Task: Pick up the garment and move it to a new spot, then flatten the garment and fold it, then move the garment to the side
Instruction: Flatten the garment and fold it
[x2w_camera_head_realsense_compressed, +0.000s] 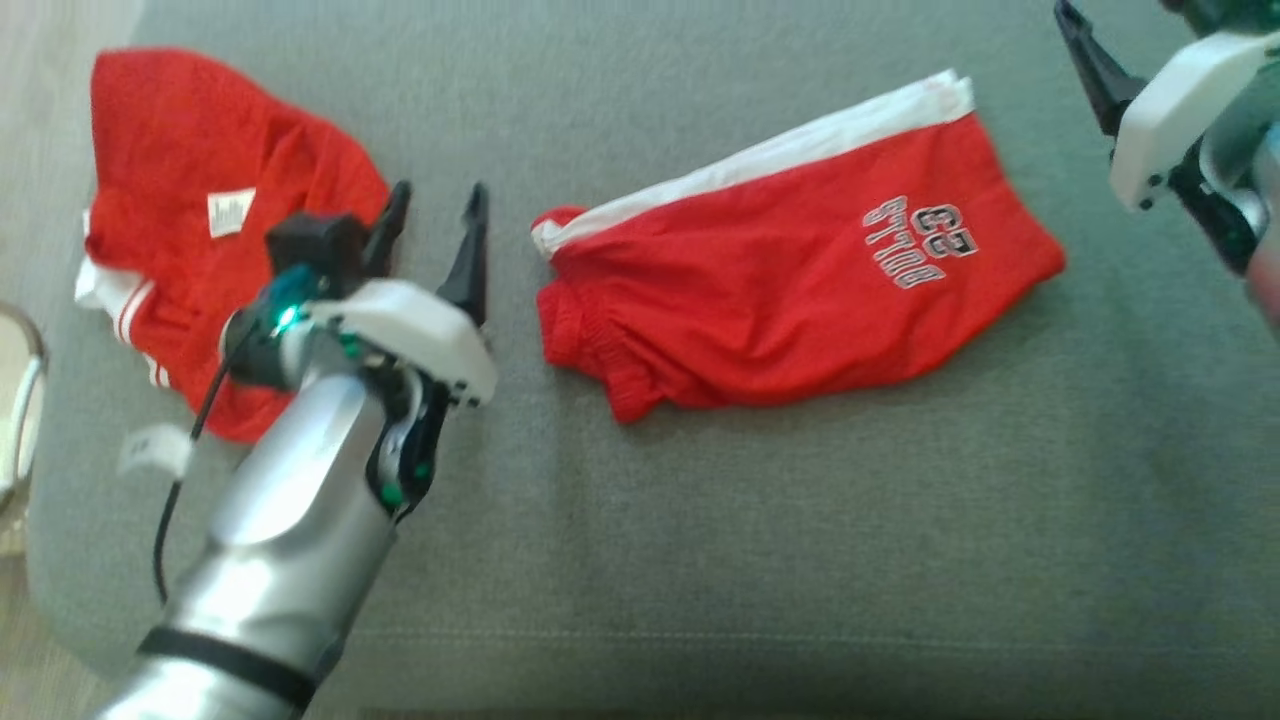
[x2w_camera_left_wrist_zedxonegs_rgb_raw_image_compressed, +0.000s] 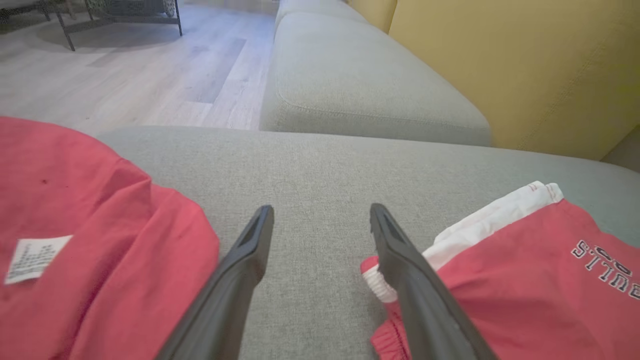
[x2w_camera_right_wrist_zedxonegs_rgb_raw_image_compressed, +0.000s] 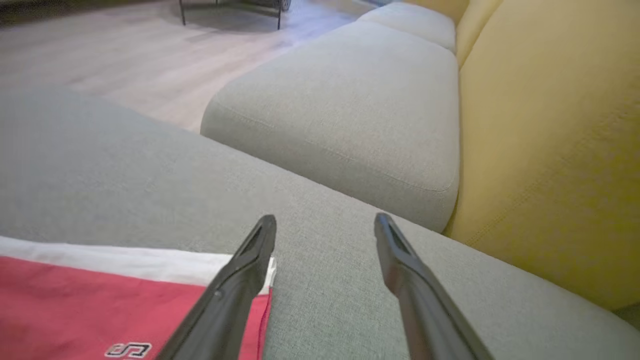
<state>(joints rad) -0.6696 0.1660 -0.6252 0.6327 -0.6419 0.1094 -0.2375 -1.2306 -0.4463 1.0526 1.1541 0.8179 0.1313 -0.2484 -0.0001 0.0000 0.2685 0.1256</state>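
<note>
My left fingers (x2w_camera_head_realsense_compressed: 470, 260) and right fingers (x2w_camera_right_wrist_zedxonegs_rgb_raw_image_compressed: 232, 280) apart, empty; I'd pinch the centre-frame red shorts (x2w_camera_head_realsense_compressed: 790, 300) evenly at both ends.

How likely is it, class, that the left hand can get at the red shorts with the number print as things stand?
Probably yes. The left hand is open and empty, close beside the waistband end of the shorts, with only bare grey cushion between them; nothing lies on the shorts.

Matt cloth shorts (x2w_camera_head_realsense_compressed: 790, 290) (woven cushion (x2w_camera_head_realsense_compressed: 800, 520))
</note>
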